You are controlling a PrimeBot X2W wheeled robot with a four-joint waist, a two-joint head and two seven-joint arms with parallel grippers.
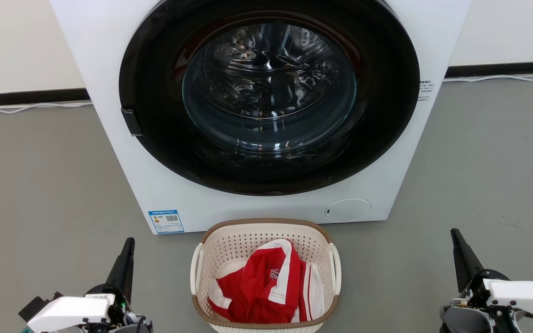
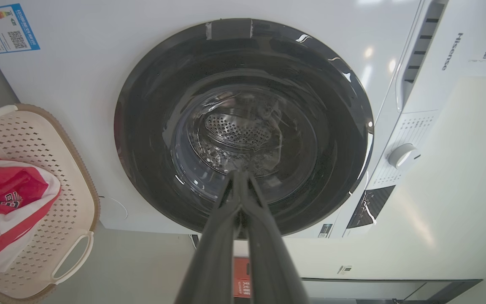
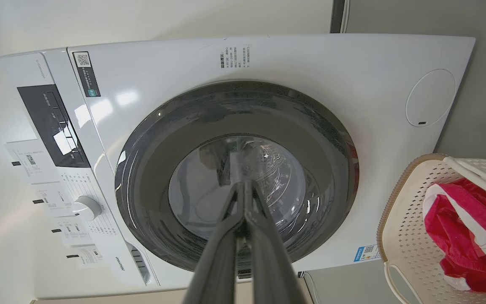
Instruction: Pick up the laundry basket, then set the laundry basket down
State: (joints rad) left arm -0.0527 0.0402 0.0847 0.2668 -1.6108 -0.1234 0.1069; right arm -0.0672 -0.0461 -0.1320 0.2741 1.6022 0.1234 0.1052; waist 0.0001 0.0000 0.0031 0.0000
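Observation:
The laundry basket (image 1: 238, 245), cream with perforated walls, a brown woven-look rim and white loop handles, stands on the floor in front of the washing machine, holding a red and white garment (image 1: 266, 282). It shows at the left edge of the left wrist view as the basket (image 2: 61, 185) and at the lower right of the right wrist view as the basket (image 3: 403, 236). My left gripper (image 1: 128, 245) is shut and empty, left of the basket and apart from it; its tips (image 2: 239, 175) meet. My right gripper (image 1: 455, 235) is shut and empty, well to the basket's right, tips (image 3: 243, 185) together.
A white front-loading washing machine (image 1: 118, 55) with a dark round glass door (image 1: 269, 97) stands directly behind the basket. Grey floor (image 1: 40, 185) stretches on both sides. A dark skirting strip and a white cable (image 1: 26, 107) run along the wall.

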